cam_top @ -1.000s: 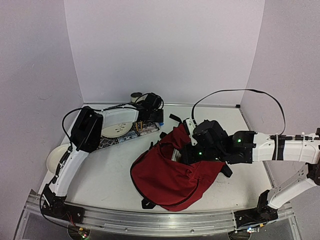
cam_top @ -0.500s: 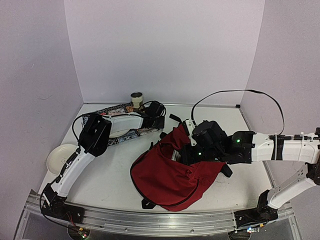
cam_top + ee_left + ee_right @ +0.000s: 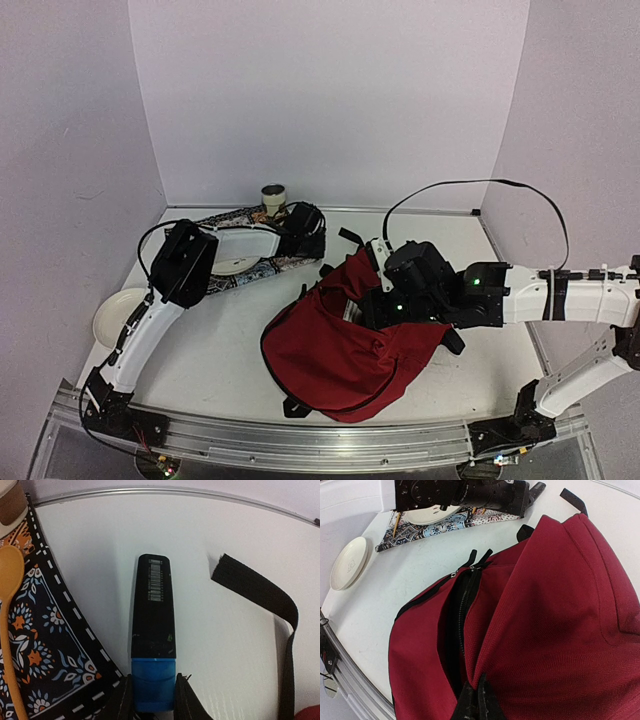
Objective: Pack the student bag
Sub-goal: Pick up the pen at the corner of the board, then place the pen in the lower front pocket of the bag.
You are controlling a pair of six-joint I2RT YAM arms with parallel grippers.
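The dark-red student bag [image 3: 340, 345] lies in the middle of the table with its zipper partly open [image 3: 457, 625]. My right gripper [image 3: 474, 700] is shut on a fold of the bag's red fabric [image 3: 545, 630] beside the opening and holds it up. My left gripper [image 3: 153, 700] is at the back of the table [image 3: 305, 235], shut on the blue cap of a black-and-blue marker [image 3: 152, 640] that lies on the table pointing away. A black bag strap [image 3: 260, 592] lies to the marker's right.
A patterned cloth [image 3: 45, 645] with a wooden spoon [image 3: 10, 605] and a white plate [image 3: 240, 255] lies left of the marker. A small white bowl [image 3: 118, 315] sits at the far left. A cup [image 3: 273, 197] stands by the back wall.
My left arm swung its gripper along the back of the table by the cloth, uncovering more of the cup. The right arm and bag have not moved.
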